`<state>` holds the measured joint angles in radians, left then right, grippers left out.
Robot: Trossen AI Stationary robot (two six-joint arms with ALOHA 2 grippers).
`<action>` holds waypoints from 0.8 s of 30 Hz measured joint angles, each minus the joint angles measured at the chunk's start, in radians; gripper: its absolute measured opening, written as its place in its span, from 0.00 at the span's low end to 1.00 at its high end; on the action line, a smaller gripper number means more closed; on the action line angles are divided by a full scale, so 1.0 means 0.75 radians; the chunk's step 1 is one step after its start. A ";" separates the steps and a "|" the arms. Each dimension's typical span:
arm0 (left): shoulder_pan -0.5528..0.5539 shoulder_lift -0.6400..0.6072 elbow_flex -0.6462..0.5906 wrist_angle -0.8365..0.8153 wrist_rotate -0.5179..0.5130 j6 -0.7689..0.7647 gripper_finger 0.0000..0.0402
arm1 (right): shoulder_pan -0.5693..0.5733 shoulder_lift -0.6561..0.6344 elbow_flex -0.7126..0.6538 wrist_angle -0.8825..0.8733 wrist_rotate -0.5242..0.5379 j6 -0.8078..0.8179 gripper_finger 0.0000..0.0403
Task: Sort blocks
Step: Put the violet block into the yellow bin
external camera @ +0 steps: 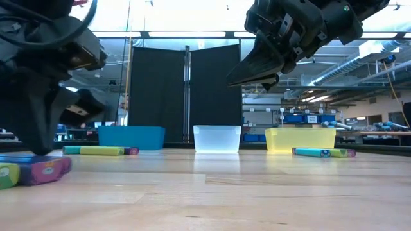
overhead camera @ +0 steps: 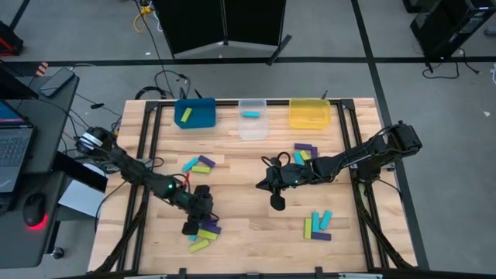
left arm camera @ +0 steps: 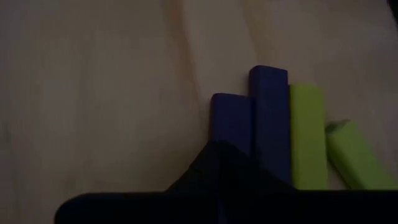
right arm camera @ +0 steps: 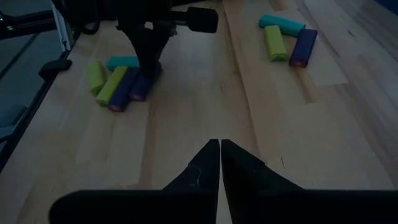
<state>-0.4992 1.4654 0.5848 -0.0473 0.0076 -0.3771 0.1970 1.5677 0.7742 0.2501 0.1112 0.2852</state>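
Low, left pincer point(overhead camera: 191, 228) at near-edge blocks point(overhead camera: 203, 232) — right pincer point(overhead camera: 277, 203) over open mid-table.

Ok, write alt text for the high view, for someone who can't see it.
Seen from above, the left gripper is down at a cluster of purple and green blocks near the wooden table's front-left, while the right gripper hangs shut over bare wood mid-table. Blue, clear and yellow bins line the far edge; more blocks lie scattered.
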 joint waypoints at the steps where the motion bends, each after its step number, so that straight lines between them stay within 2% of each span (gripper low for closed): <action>1: -0.002 0.001 0.003 -0.002 0.001 0.000 0.03 | 0.000 0.000 0.000 0.001 0.000 0.000 0.07; 7: 0.000 0.002 0.077 -0.061 -0.010 0.023 0.02 | 0.000 0.000 0.000 0.003 0.000 0.000 0.07; 14: -0.029 0.007 0.089 -0.115 0.107 0.000 0.02 | 0.000 0.000 0.000 0.003 0.000 0.000 0.07; 24: -0.043 0.067 0.091 -0.126 0.073 -0.027 0.02 | 0.000 0.000 0.000 -0.003 0.000 0.000 0.07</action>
<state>-0.5316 1.5159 0.6528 -0.1420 0.0625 -0.3973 0.1970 1.5677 0.7742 0.2478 0.1112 0.2852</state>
